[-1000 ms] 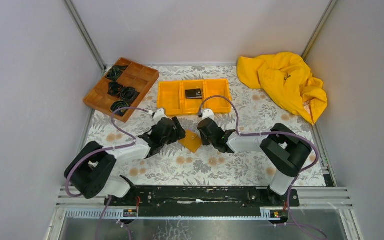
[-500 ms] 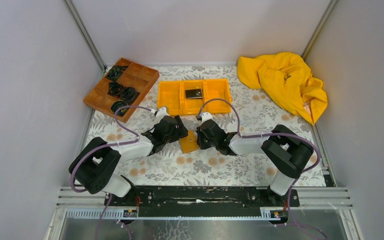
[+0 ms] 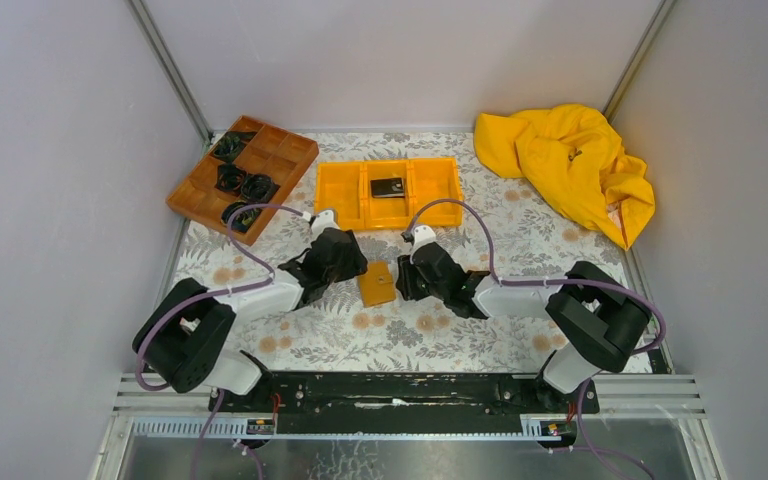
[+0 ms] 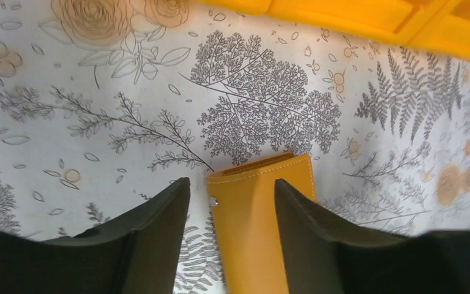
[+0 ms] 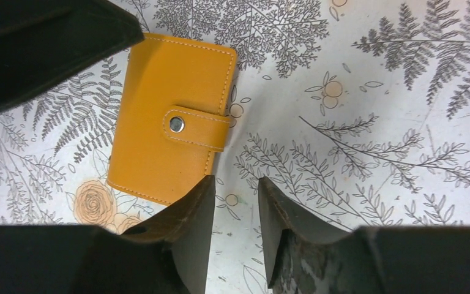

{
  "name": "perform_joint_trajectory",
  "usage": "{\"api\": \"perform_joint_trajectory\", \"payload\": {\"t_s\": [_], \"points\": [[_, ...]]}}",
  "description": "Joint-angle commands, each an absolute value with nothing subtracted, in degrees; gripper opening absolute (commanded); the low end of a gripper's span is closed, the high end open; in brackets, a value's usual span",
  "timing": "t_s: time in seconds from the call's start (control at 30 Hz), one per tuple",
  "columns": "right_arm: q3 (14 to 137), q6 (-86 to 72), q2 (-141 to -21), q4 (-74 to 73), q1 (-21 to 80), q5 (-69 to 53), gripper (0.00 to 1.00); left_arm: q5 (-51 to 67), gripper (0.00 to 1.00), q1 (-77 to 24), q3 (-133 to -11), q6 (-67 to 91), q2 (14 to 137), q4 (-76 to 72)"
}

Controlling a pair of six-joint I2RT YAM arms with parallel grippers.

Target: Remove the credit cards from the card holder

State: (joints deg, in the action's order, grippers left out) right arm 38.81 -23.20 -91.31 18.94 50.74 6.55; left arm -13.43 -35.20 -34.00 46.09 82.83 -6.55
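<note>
Facing the snapped card holder (image 5: 153,92), left jaws gape; right jaws ajar; both empty.

Top camera: fixed high behind the arm bases, looking down and forward, taking in the whole tabletop (image 3: 460,335) from afar.

Left wrist camera: low and close, facing out past the left pincer (image 4: 231,184) toward the orange bin (image 4: 343,15).

Right wrist camera: close, aimed steeply down past the right pincer (image 5: 235,184).

Shared by all three: the card holder (image 3: 376,284) and the patterned ground around it. The two wrist views see it from opposite sides.
</note>
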Motion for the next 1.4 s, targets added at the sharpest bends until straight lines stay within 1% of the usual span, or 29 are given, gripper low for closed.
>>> {"api": "perform_joint_trajectory", "payload": {"t_s": [0.0,0.07,0.1,0.13,0.2,0.37,0.5,0.57,0.67,0.8,0.83,0.93,1.03,1.23,1.37], "points": [[38.4,-19.9,-89.2,22.2,50.8,10.6,0.41,-13.6,0.47,-34.8,-33.8,41.4,80.0,-6.0],[38.4,-19.7,-89.3,22.5,50.8,10.2,0.41,-13.2,0.16,-34.8,-32.8,41.3,79.8,-6.1],[38.3,-19.5,-89.3,22.9,50.8,9.9,0.41,-13.0,0.05,-34.8,-32.7,41.2,79.7,-6.0],[38.2,-19.6,-89.4,23.4,50.9,9.6,0.42,-12.6,0.0,-34.8,-32.4,40.7,79.4,-6.2],[38.2,-19.2,-89.7,23.6,51.0,9.6,0.42,-10.7,0.0,-34.8,-31.4,38.8,78.4,-8.3],[38.5,-17.2,-89.7,24.1,52.1,9.6,0.47,-7.2,0.07,-34.8,-29.4,37.0,76.4,-12.5],[39.9,-14.1,-89.9,23.4,55.2,12.2,0.51,0.4,0.14,-34.7,-26.7,34.3,73.9,-21.0],[40.8,-12.9,-90.7,22.5,56.7,13.7,0.51,1.2,0.15,-34.7,-25.6,34.5,73.5,-22.8],[42.0,-11.9,-92.0,22.0,58.3,15.5,0.51,1.1,0.12,-34.2,-26.0,34.7,75.5,-22.2],[42.8,-11.3,-92.9,22.4,58.6,17.7,0.52,3.2,0.07,-33.1,-29.3,35.2,81.8,-19.4],[43.0,-11.0,-93.1,22.7,58.6,18.2,0.55,3.7,0.06,-32.9,-30.3,35.4,83.5,-18.4],[44.7,-10.4,-94.5,22.6,58.6,17.8,0.69,4.9,0.0,-31.8,-33.3,35.9,89.3,-14.7],[46.2,-10.7,-96.9,22.3,58.6,16.6,0.77,7.6,0.0,-30.7,-34.7,36.5,93.3,-13.5],[47.3,-10.6,-98.7,22.5,58.6,18.3,0.77,5.3,0.0,-30.1,-34.9,36.5,93.1,-11.1],[48.0,-11.4,-99.7,22.7,58.5,20.8,0.76,4.8,0.0,-29.8,-34.9,36.4,93.1,-10.5]]}}
